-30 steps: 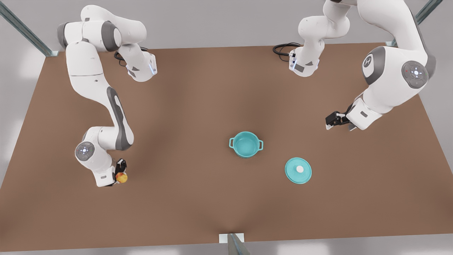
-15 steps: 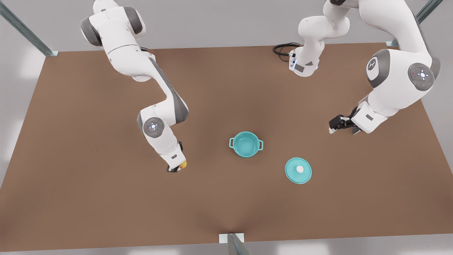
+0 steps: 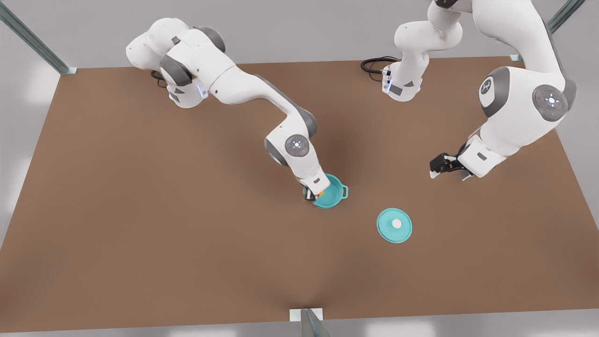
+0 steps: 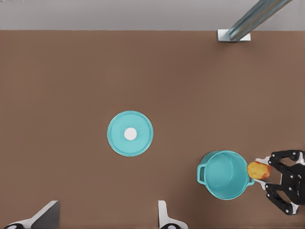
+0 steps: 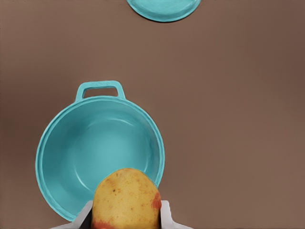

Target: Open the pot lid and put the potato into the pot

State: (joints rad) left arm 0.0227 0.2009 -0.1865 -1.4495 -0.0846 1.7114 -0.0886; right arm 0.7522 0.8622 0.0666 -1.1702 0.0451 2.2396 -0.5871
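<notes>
Right gripper (image 3: 312,194), clamped on the potato (image 5: 126,198), hangs at the pot (image 3: 331,192) rim (lid (image 3: 394,225) off, left gripper (image 3: 442,166) spread, waiting) — next, centre and release.

A big brown bench (image 3: 140,224) fills the room. A black cable (image 3: 372,63) curls at its far edge. Grey metal bars (image 3: 28,37) stand at the corners, against a grey wall (image 3: 290,28).
</notes>
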